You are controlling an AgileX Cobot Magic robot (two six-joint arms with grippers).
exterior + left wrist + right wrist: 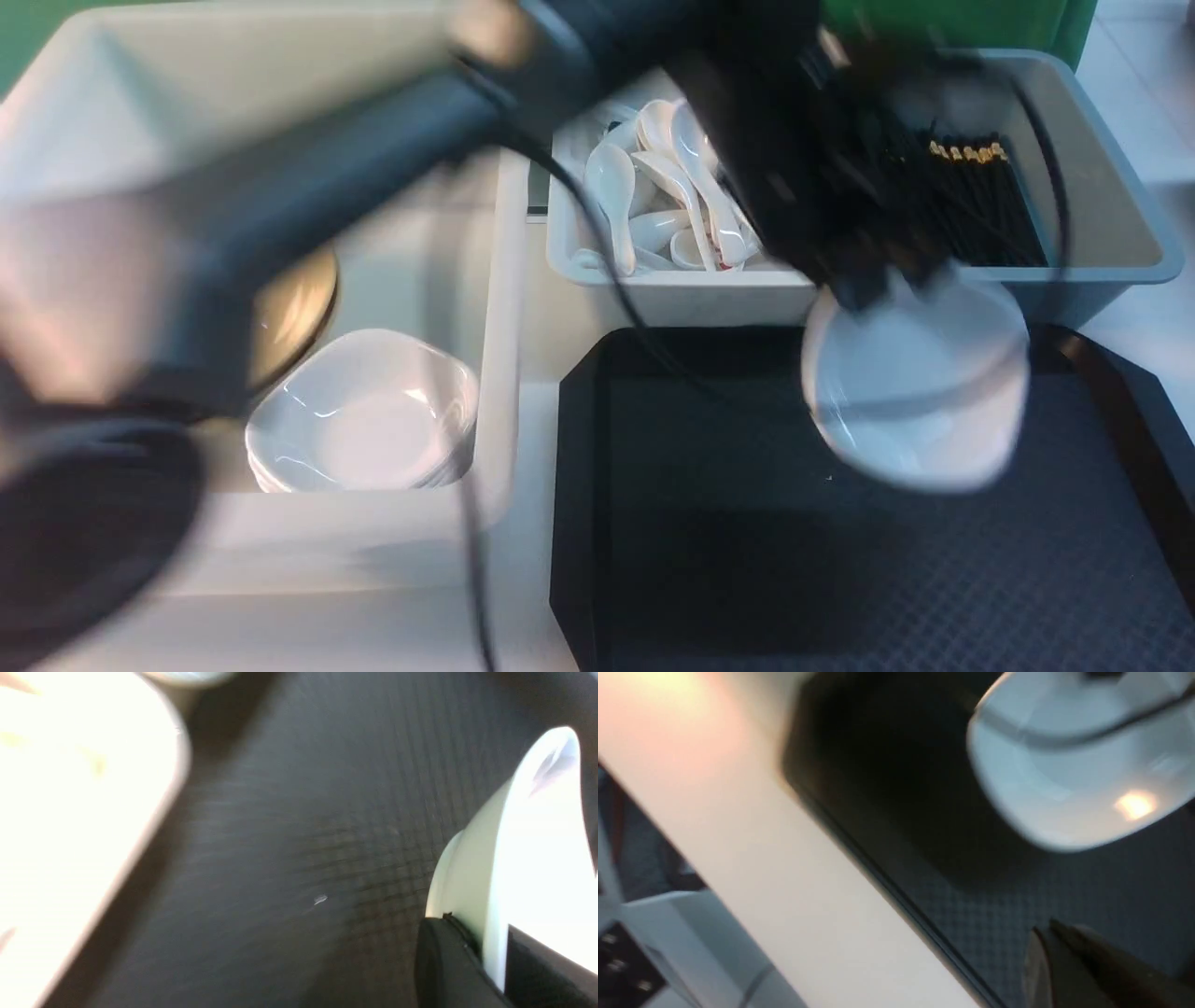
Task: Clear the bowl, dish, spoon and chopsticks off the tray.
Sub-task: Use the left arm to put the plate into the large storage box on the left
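Your left arm [373,159] crosses the front view, blurred, and covers part of the bins. Beneath its far end lies the black tray [700,579], with no tableware resting on the part you can see. To the left of the tray is the white bin [504,373]; beyond the tray is the blue-grey bin [728,303].

Inside the white bin you have a tan bowl [301,313], partly hidden by the arm, and just beside it a stack of white dishes [369,420].

Your left gripper [486,952] is clamped on the wall of the dish [924,392], which is tilted above the tray.

Your right gripper [1048,933] has its fingers together, holding nothing, over the tray.

In the blue-grey bin, note white spoons [611,191] heaped at the left and black gold-banded chopsticks [994,205] at the right; you cannot tell which are the task's own.

Smallest item: a pale speck [320,899] on the tray floor.
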